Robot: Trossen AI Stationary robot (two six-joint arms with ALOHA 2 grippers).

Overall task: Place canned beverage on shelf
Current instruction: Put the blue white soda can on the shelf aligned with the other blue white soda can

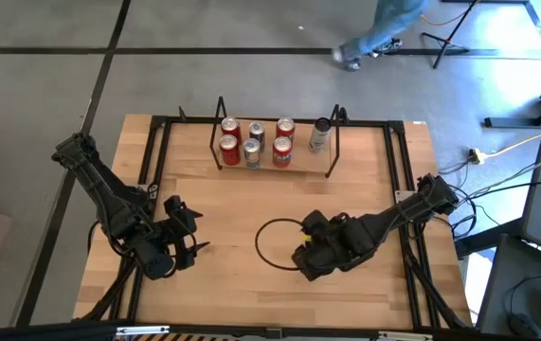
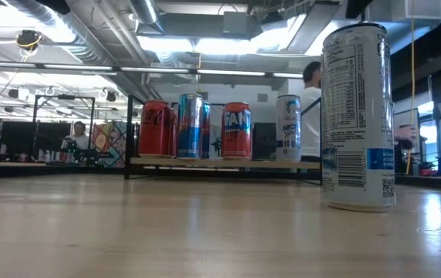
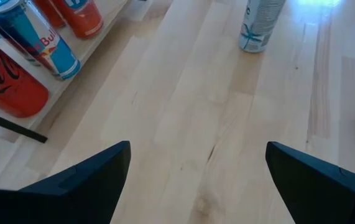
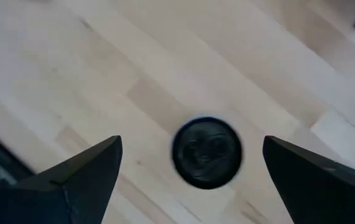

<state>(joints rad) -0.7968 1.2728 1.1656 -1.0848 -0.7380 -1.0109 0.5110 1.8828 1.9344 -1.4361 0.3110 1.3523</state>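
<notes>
The shelf (image 1: 276, 169) stands at the table's far middle, with several red and silver-blue cans (image 1: 256, 142) and one white can (image 1: 320, 135) on its wood floor. It also shows in the low view (image 2: 220, 164). A tall white can (image 2: 357, 116) stands upright on the table. In the right wrist view I see its dark round top (image 4: 207, 152) from above. In the high view my right gripper hides it. My right gripper (image 1: 305, 250) hangs over this can, open, with a finger out to each side of the top (image 4: 191, 142), touching nothing. My left gripper (image 1: 192, 227) is open and empty at the table's left (image 3: 197, 146).
A thin black cable loops out to the left from my right gripper. Black frame rails (image 1: 398, 189) run along the table's sides. The foot of a white can with teal print (image 3: 258, 28) stands on bare wood ahead of my left gripper. A person walks beyond the table (image 1: 374, 33).
</notes>
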